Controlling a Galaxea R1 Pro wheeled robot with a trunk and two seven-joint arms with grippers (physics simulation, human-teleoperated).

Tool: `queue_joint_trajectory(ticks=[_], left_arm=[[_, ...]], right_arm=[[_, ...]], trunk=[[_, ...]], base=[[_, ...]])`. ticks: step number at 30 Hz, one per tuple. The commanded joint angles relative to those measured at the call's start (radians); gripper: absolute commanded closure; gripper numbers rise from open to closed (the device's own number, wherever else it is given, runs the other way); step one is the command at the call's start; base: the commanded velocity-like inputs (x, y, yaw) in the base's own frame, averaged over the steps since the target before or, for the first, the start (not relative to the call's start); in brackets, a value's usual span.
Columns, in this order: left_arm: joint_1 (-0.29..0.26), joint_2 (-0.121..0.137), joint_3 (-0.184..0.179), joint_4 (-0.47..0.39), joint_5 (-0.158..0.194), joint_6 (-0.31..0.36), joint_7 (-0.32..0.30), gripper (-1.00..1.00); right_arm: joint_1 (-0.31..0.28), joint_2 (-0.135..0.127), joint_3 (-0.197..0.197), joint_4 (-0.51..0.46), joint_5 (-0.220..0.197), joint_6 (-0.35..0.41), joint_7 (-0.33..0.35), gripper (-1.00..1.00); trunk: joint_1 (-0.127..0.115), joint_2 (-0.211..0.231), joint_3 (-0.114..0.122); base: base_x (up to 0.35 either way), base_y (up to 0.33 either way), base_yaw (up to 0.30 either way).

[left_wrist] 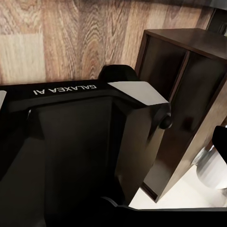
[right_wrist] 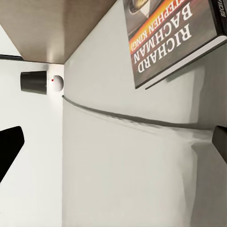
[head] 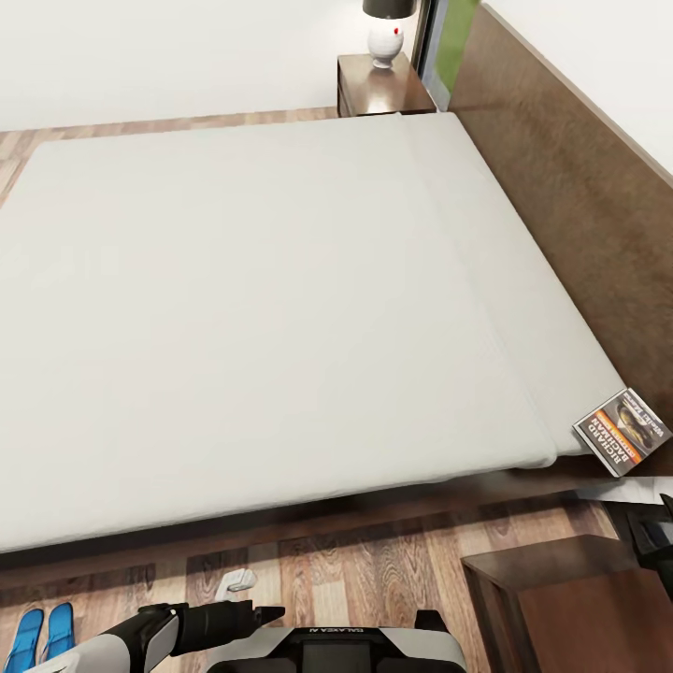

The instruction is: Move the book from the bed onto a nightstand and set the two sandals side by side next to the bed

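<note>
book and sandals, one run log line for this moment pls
grey paperback book: on off-white mattress corner by headboard | blue sandals: side by side on floor | near dark nightstand: bare top | right gripper: open near book

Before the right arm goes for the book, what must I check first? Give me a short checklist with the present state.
1. Book lies on the bed, at the corner by the headboard: ok.
2. Book free of any grasp: ok.
3. Near nightstand top bare where it shows: ok.
4. Right gripper open: cannot tell; its fingertips appear only as dark edges.
5. Sandals side by side on the floor next to the bed: ok.
</note>
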Motion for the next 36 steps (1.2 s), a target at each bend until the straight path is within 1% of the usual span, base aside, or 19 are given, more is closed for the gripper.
queue_joint_trajectory(ticks=[1, 6, 8, 10, 11, 13, 15, 17, 20, 32, 33, 35, 36], left_arm=[[0.000, 0.000, 0.009, -0.002, -0.008, 0.009, -0.004, -1.00], [0.000, 0.000, 0.009, -0.002, -0.008, 0.009, -0.004, -1.00], [0.000, -0.001, 0.009, -0.002, -0.008, 0.009, -0.004, -1.00], [0.000, -0.001, 0.009, -0.002, -0.008, 0.009, -0.004, -1.00], [0.000, -0.001, 0.009, -0.002, -0.008, 0.009, -0.004, -1.00], [0.000, 0.000, 0.009, -0.002, -0.008, 0.009, -0.004, -1.00], [0.000, 0.000, 0.009, -0.002, -0.008, 0.009, -0.004, -1.00], [0.000, 0.000, 0.009, -0.002, -0.008, 0.009, -0.004, -1.00], [0.000, 0.000, 0.009, -0.002, -0.008, 0.009, -0.004, -1.00], [0.000, 0.000, 0.009, -0.002, -0.008, 0.009, -0.004, -1.00], [0.000, 0.000, 0.009, -0.002, -0.008, 0.009, -0.004, -1.00], [0.000, -0.001, 0.009, -0.002, -0.008, 0.009, -0.004, -1.00], [0.000, 0.000, 0.009, -0.002, -0.008, 0.009, -0.004, -1.00]], right_arm=[[-0.001, 0.000, 0.003, 0.001, -0.008, 0.009, 0.001, -1.00], [-0.004, 0.000, 0.003, 0.001, -0.008, 0.003, -0.009, -1.00], [-0.004, 0.000, 0.003, 0.001, -0.008, 0.002, -0.036, -1.00], [-0.005, 0.000, 0.003, 0.000, -0.008, -0.003, -0.083, -1.00], [-0.006, 0.000, 0.003, -0.001, -0.008, -0.008, -0.092, -1.00], [-0.006, 0.000, 0.003, -0.001, -0.009, -0.031, -0.114, -1.00], [-0.006, 0.000, 0.003, -0.002, -0.010, -0.072, -0.128, -1.00], [-0.006, 0.000, 0.003, -0.002, -0.009, -0.099, -0.134, -1.00], [-0.006, 0.000, 0.003, -0.002, -0.010, -0.113, -0.137, -1.00], [-0.009, 0.000, 0.005, -0.013, -0.009, -0.119, -0.142, -1.00], [-0.009, 0.001, 0.005, -0.018, -0.009, -0.119, -0.153, -1.00], [-0.011, 0.001, 0.005, -0.046, -0.010, -0.119, -0.237, -1.00], [-0.011, 0.001, 0.005, -0.055, -0.010, -0.118, -0.258, -1.00]], trunk=[[0.000, 0.000, 0.000], [0.000, 0.000, 0.000], [0.000, 0.000, 0.000], [0.000, 0.000, 0.000], [0.000, 0.000, 0.000], [0.000, 0.000, 0.000], [0.000, 0.000, 0.000], [0.000, 0.000, 0.000], [0.000, 0.000, 0.000], [0.000, 0.000, 0.000], [0.000, 0.000, 0.000], [0.000, 0.000, 0.000], [0.000, 0.000, 0.000]], base=[[0.000, 0.000, 0.000], [0.000, 0.000, 0.000], [0.000, 0.000, 0.000], [0.000, 0.000, 0.000], [0.000, 0.000, 0.000], [0.000, 0.000, 0.000], [0.000, 0.000, 0.000], [0.000, 0.000, 0.000], [0.000, 0.000, 0.000], [0.000, 0.000, 0.000], [0.000, 0.000, 0.000], [0.000, 0.000, 0.000], [0.000, 0.000, 0.000]])
